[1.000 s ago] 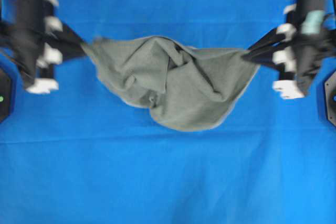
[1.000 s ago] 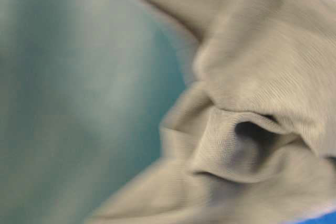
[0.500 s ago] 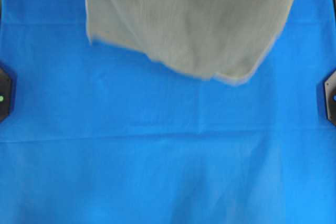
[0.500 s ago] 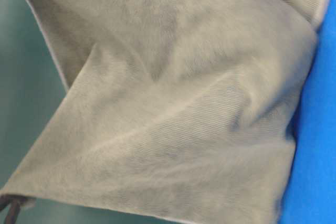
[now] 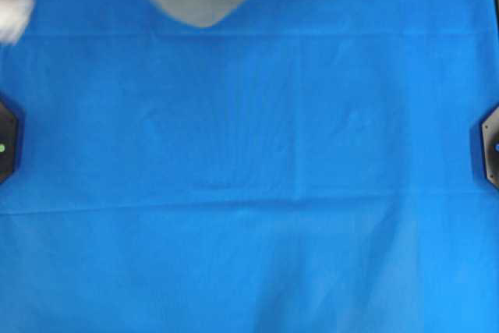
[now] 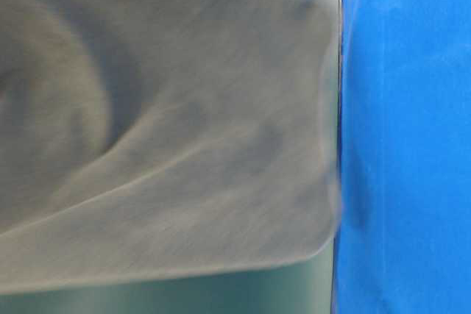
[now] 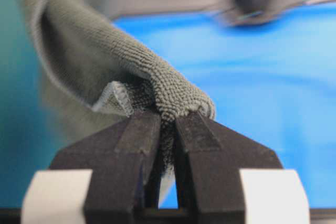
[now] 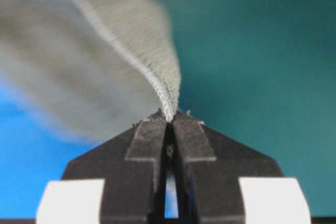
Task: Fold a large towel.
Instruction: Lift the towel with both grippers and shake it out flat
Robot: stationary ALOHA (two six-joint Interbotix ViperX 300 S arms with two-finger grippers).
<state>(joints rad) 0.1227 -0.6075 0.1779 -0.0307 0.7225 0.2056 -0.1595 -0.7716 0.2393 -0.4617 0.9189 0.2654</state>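
Blue cloth [image 5: 249, 193] covers the table. The left gripper [image 7: 167, 116] is clenched on a bunched fold of the towel [image 7: 105, 61]; the right gripper [image 8: 169, 115] pinches its hemmed edge. The towel hangs blurred at the far top of the overhead view, apparently off the cloth.

The left gripper [image 7: 167, 116] and the right gripper [image 8: 169, 118] each pinch a towel [image 7: 105, 61] edge, jaws nearly touching.
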